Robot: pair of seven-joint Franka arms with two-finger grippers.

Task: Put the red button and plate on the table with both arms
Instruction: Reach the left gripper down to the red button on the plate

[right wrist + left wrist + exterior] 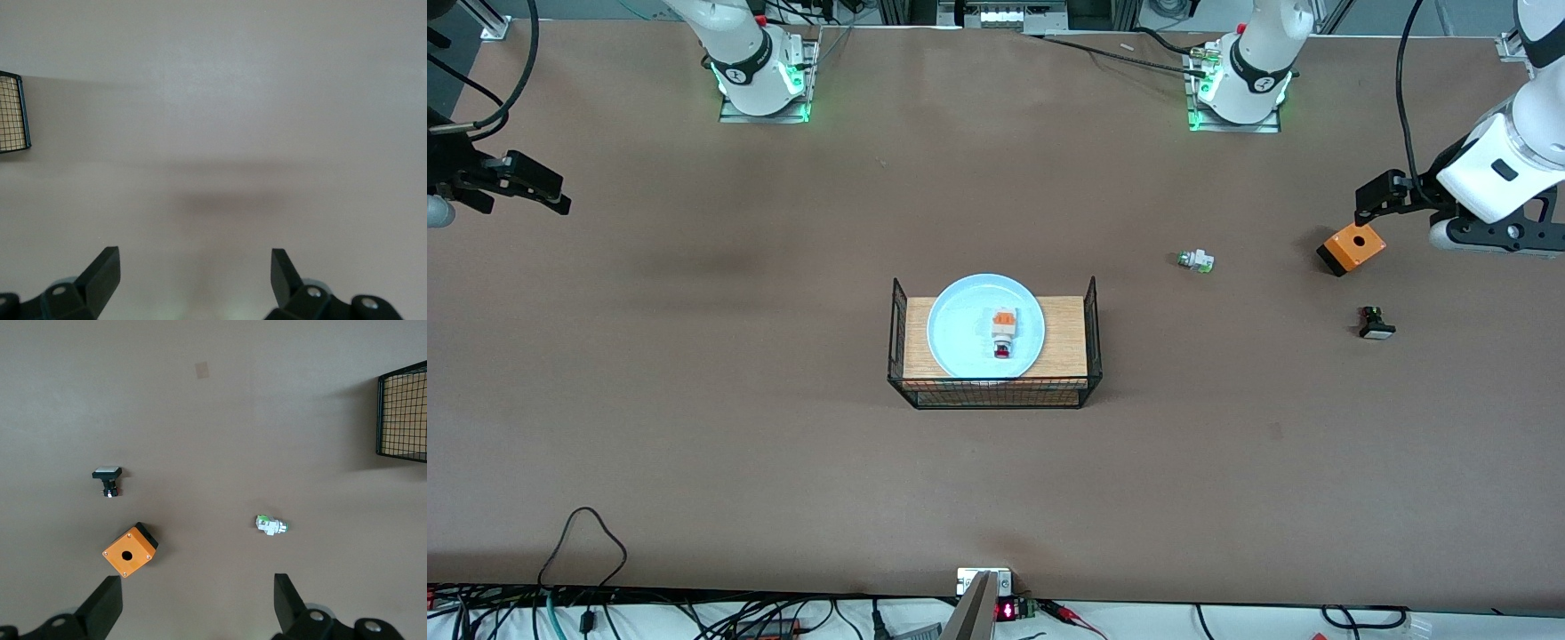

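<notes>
The light blue plate [960, 333] lies on the wood-topped black wire rack [996, 392] at the middle of the brown table [694, 400]. The red button [1004, 332] lies on the plate, its orange block toward the robots' bases and its red cap toward the front camera. My left gripper [1369, 197] is open and empty in the air at the left arm's end of the table, beside an orange box; its wrist view [198, 587] shows bare table between the fingers. My right gripper [560, 194] is open and empty at the right arm's end, over bare table [195, 260].
An orange box with a round hole [1352, 249] [130, 551], a white-and-green part [1196, 261] [270, 525] and a black-bodied white-capped button [1375, 324] [107, 480] lie toward the left arm's end. A corner of the rack shows in both wrist views [403, 413] [13, 113].
</notes>
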